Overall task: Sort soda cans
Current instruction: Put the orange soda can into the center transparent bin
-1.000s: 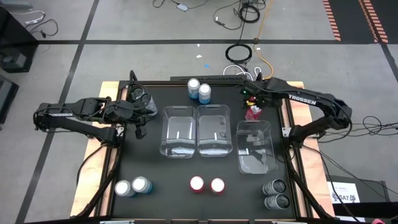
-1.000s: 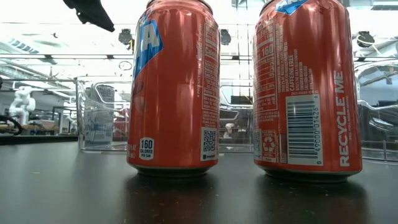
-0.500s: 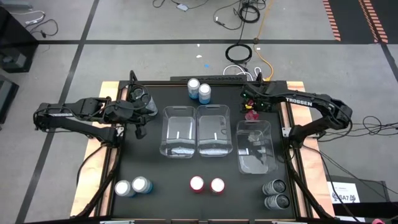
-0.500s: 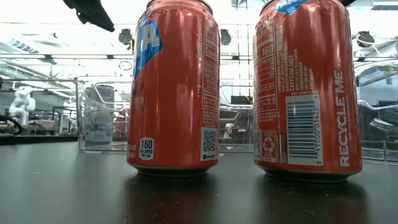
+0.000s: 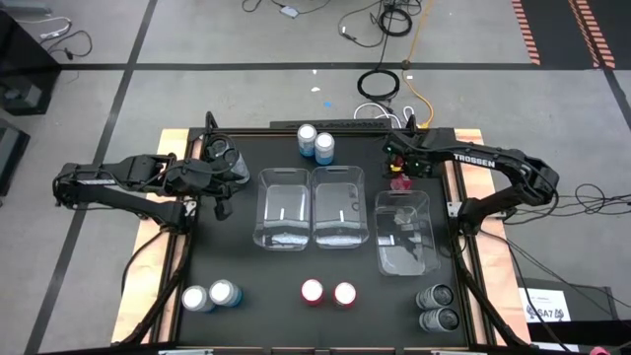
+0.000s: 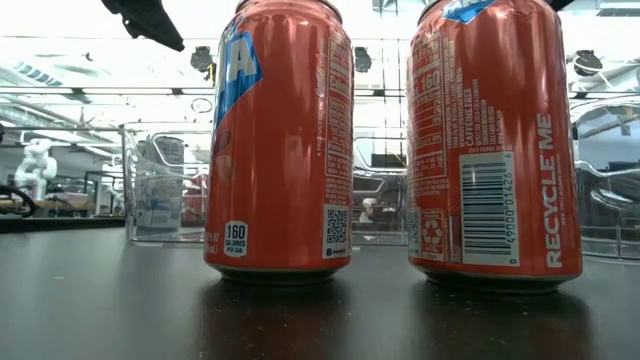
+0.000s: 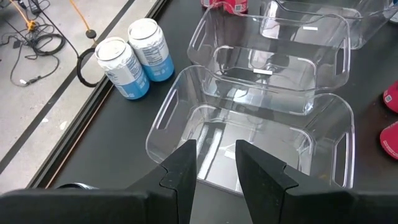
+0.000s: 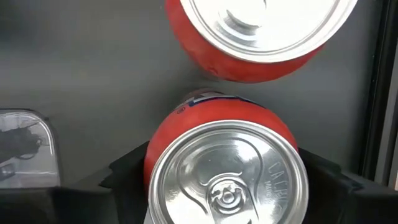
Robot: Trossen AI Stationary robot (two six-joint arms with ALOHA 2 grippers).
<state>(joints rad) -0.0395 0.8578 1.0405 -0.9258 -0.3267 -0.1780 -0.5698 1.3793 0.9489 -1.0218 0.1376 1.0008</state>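
Right gripper (image 8: 217, 180) jaws are bracketing one upright red can (image 8: 227, 168) — grip uncertain; left gripper (image 7: 214, 168) is staying part open — three bins (image 5: 283, 207).

Glossy red metal cans (image 6: 278, 140), clear smooth plastic bins (image 5: 282, 208), matt black tabletop (image 5: 246, 271).
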